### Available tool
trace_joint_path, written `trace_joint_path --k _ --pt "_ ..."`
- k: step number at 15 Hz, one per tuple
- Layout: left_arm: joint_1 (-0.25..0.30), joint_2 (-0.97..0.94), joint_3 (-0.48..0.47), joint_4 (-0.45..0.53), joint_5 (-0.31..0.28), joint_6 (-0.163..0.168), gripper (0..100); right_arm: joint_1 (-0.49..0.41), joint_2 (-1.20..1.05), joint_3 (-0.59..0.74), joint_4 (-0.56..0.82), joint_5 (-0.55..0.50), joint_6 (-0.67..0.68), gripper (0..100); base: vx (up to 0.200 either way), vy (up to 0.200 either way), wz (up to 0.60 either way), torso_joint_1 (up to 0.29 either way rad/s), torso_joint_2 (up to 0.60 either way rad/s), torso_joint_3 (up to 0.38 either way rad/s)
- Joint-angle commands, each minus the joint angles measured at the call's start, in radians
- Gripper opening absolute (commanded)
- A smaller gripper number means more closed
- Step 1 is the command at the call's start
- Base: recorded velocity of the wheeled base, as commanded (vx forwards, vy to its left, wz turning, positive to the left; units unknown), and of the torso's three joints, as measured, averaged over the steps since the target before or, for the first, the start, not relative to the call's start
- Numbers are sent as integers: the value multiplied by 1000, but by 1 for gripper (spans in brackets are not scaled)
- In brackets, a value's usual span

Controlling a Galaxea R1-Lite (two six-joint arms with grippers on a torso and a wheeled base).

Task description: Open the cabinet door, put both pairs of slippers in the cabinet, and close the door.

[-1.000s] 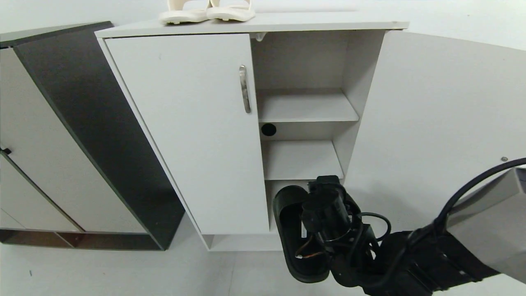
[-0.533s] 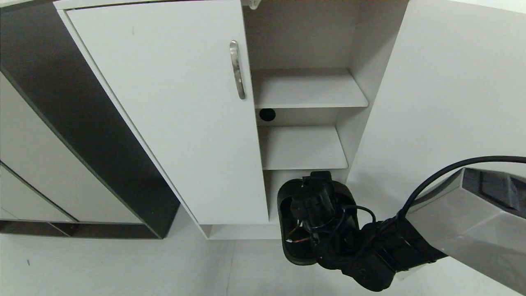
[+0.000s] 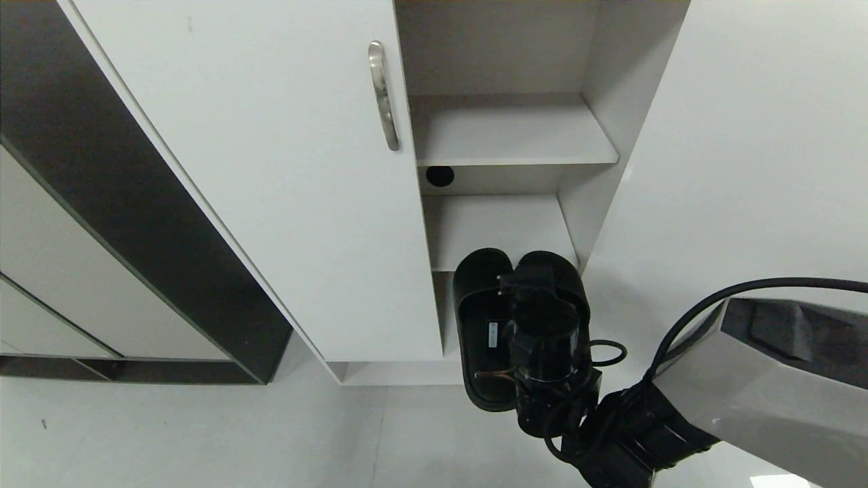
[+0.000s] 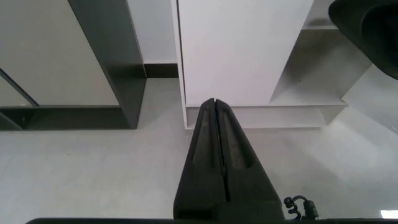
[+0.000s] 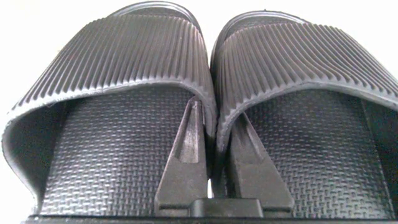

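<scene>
A pair of black slippers (image 3: 483, 318) is being held side by side at the lower centre of the head view by the right hand (image 3: 527, 279). In the right wrist view, the two fingers (image 5: 186, 155) are being pressed together on the adjoining inner walls of the slippers (image 5: 124, 81), one finger inside each shoe under its ribbed strap. So the right hand is being kept clenched on the pair.

The slippers are being carried sole-down, with the toes pointed at the open right half of the white cabinet (image 3: 600, 74). Their toes are up at the middle shelf (image 3: 498, 227), covering part of its front edge. The heels are being held out over the floor (image 3: 203, 434). Whether the toes are already inside the cabinet cannot be told.

The cabinet's right door (image 3: 746, 135) is being left swung wide open on the right of the frame. The left door (image 3: 271, 169), with its metal handle (image 3: 383, 95), is being kept closed. An upper shelf (image 3: 508, 132) is being shown above the middle one, with a round hole (image 3: 439, 176) in the back panel between them. A dark-sided cabinet (image 3: 122, 203) is being shown at the left edge.

In the left wrist view, the left hand (image 4: 215, 107) is being held above the floor in front of the closed door. Its fingers are being pressed flat together, with nothing between them.
</scene>
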Motion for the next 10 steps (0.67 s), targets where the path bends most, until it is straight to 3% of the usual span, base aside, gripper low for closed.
trace_joint_path --k 1,8,10 --pt "0 1 0 0 1 1 0 2 31 27 -26 -1 -17 0 0 0 0 0 0 0" --pt "0 1 0 0 1 -2 0 -3 62 31 -59 2 -17 0 0 0 0 0 0 0" --pt "0 1 0 0 1 -2 0 -4 60 33 -59 1 -17 0 200 0 0 2 2 2"
